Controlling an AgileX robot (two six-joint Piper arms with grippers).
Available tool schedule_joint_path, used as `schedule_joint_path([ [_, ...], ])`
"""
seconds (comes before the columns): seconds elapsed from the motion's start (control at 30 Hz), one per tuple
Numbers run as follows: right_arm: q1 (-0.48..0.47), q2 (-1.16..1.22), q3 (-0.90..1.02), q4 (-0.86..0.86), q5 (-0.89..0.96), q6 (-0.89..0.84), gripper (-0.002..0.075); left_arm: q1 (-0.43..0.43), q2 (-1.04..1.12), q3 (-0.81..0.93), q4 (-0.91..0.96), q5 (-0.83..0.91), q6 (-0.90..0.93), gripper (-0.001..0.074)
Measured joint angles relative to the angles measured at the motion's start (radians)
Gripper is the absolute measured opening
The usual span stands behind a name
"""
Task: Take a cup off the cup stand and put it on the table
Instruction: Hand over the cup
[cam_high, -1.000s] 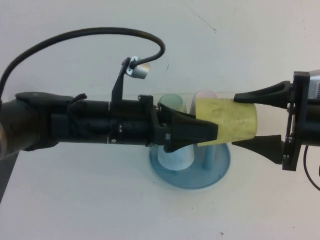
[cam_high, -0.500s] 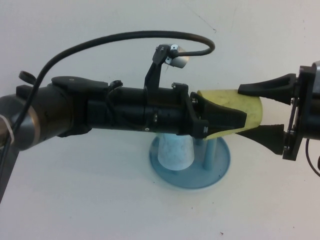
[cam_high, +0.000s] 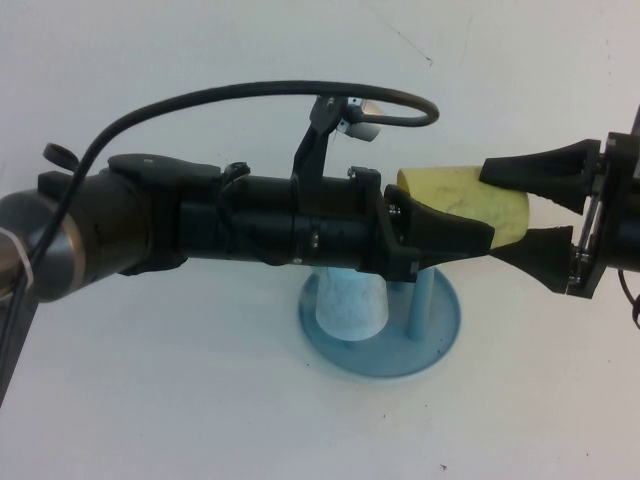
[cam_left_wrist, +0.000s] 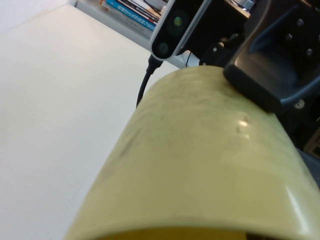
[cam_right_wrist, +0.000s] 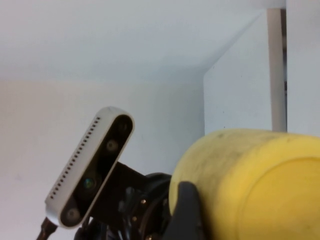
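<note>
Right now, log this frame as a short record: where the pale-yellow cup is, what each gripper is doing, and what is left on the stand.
cup: pale-yellow tapered plastic cup, lying sideways in the air above the stand, off its peg
left gripper: shut on the cup's open end
right gripper: fingers on either side of the cup's closed end, closed on it
cup stand: round blue dish base on the white table
on stand: light-blue cup upside down on a peg; one bare peg beside it

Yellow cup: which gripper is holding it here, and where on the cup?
Both. The cup lies sideways in the air above the cup stand. The left gripper grips its open end; the right gripper is closed around its base end.
</note>
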Motion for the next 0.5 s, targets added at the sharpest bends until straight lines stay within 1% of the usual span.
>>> schedule_joint_path([
  [0.37, 0.000, 0.002, 0.000, 0.009, -0.017, -0.112, 0.0571, 0.000, 0.005, 0.000, -0.001, -0.012, 0.026, 0.0038],
  [0.5, 0.000, 0.020, 0.000, 0.016, 0.013, -0.191, 0.0571, 0.000, 0.005, 0.000, 0.009, -0.017, 0.041, 0.0038],
])
